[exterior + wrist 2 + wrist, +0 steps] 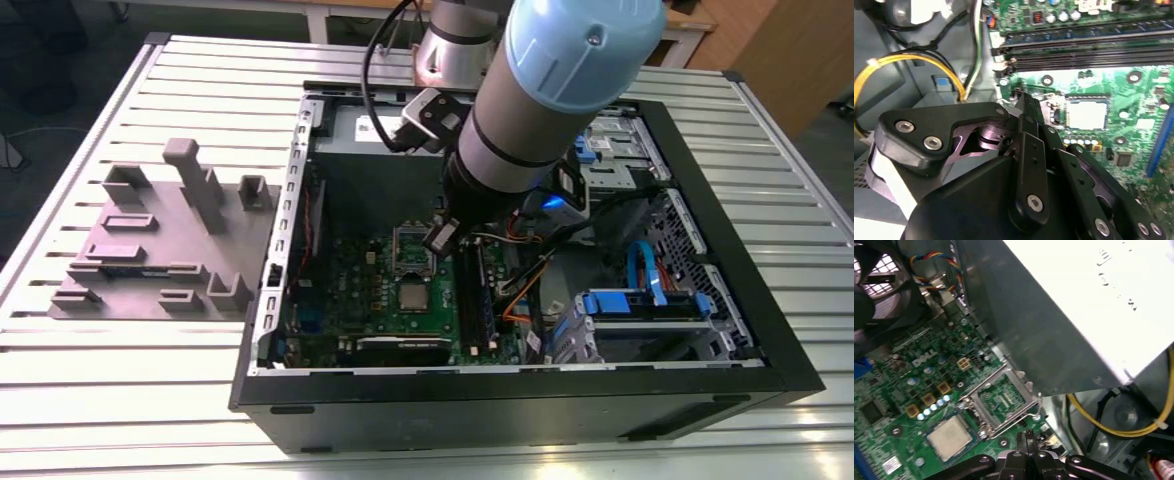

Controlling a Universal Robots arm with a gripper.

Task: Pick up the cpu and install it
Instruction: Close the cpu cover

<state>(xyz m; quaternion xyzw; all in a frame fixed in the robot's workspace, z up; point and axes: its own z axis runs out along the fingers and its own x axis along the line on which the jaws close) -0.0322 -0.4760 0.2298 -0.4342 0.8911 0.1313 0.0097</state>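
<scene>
Flat on the green motherboard (387, 300) lies the cpu (950, 437), a thin square chip, dull silver-grey with a pale rim; being square, it has no long axis. It sits just beside the raised socket frame (1001, 400). Above hovers the gripper (1027, 437), fingers pressed together, empty.

The cpu (414, 296) (950, 437) (1086, 114), a thin square chip with dull silver-grey top, lies flat on the green board, uncovered

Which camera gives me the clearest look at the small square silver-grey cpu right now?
The first wrist view: the small square silver-grey cpu lies unobstructed on the green motherboard. The second wrist view shows it paler; the exterior view shows it tiny.
</scene>
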